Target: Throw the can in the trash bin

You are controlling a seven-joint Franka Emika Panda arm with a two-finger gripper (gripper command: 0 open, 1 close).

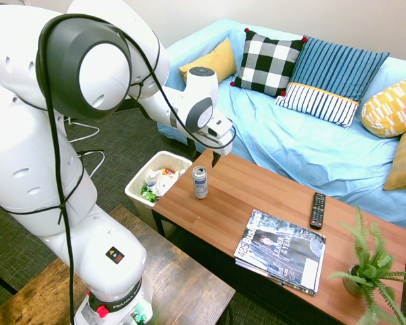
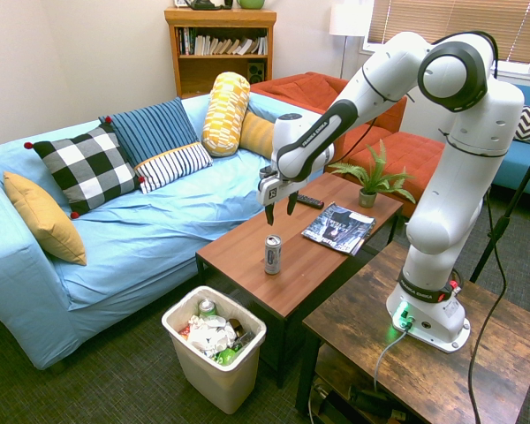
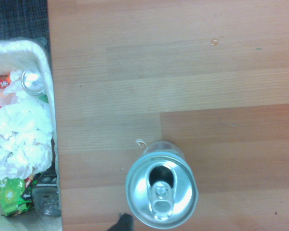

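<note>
With the claw [image 2: 280,212] held wide open and empty above the bench [image 2: 234,252], the grasp on the can [image 2: 272,254] is being lined up; the can is seen upright near the bench's bin-side end, untouched, its mouth open in the wrist view. The descent is best made straight and slow, one finger to each side of the can, with the wall gripped around mid-height; a light, even squeeze is called for, as thin metal could be dented or the can tipped by an off-centre fingertip, and any leftover drink could be spilled. A clear lift should come next, then a carry towards seven o'clock in the second exterior view, where the trash bin [image 2: 214,375] is stood on the floor, part-filled with crumpled white paper and green wrappers; release is best kept until the can is well inside the rim.

On the bench, magazines [image 2: 338,228] are laid at two o'clock from the can, the remote [image 2: 309,201] at one; a fern [image 2: 375,181] is set beyond; the blue-covered sofa [image 2: 159,234] is placed at ten o'clock, and a bookcase [image 2: 219,66] is backed against the far wall.
</note>
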